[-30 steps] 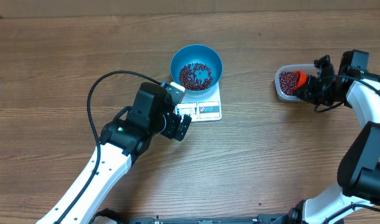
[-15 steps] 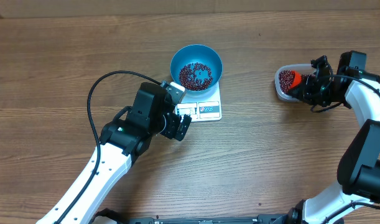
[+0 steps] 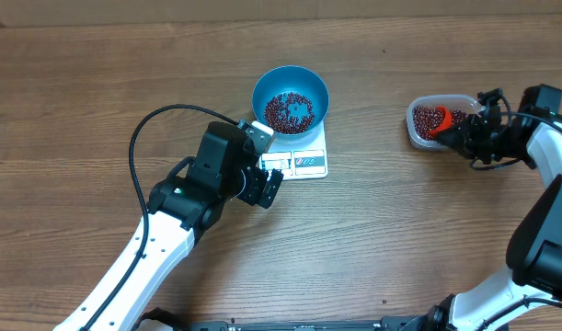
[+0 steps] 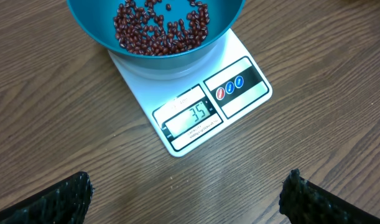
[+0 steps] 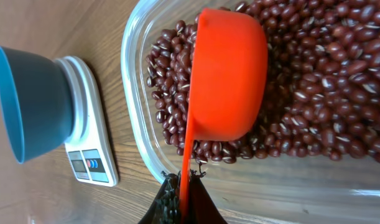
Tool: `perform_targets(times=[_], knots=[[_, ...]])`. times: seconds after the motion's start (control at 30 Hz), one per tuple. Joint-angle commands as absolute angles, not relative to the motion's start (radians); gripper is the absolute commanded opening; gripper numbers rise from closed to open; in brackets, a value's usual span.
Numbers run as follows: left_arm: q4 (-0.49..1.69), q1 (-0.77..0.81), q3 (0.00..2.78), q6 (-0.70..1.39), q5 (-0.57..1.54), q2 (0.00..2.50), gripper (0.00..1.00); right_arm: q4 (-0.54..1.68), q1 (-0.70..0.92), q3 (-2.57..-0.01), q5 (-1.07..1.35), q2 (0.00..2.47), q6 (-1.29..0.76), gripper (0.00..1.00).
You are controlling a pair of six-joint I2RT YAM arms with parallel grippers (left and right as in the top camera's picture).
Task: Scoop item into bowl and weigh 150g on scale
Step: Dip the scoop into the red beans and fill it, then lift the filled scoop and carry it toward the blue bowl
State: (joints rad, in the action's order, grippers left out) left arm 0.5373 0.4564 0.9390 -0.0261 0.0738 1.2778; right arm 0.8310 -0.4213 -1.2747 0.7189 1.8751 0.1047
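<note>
Your right gripper [image 5: 180,208], clamping the scoop [image 5: 230,74] at the bowl's [image 3: 291,97] three o'clock, could spill beans [image 5: 339,81] if tilted; left gripper [image 4: 186,202] gapes.

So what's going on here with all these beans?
A robot is weighing out beans. Its right gripper holds an orange scoop, cup down among those in a clear container. The blue bowl sits on the scale, partly filled; the display reads 35, well short of 150. The left gripper hovers open by the scale, empty.
</note>
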Motion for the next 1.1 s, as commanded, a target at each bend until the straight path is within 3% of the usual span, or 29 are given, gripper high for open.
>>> perform_targets(times=[0.0, 0.37, 1.07], knots=[[0.535, 0.452, 0.936, -0.030, 0.068, 1.283, 1.00, 0.829, -0.448, -1.269, 0.789, 1.878, 0.109, 0.04], [0.535, 0.452, 0.936, -0.030, 0.068, 1.283, 1.00, 0.859, -0.525, -1.272, 0.929, 1.878, 0.148, 0.04], [0.535, 0.452, 0.936, -0.030, 0.068, 1.283, 1.00, 1.176, -0.560, -1.457, 1.068, 1.868, 0.323, 0.04]])
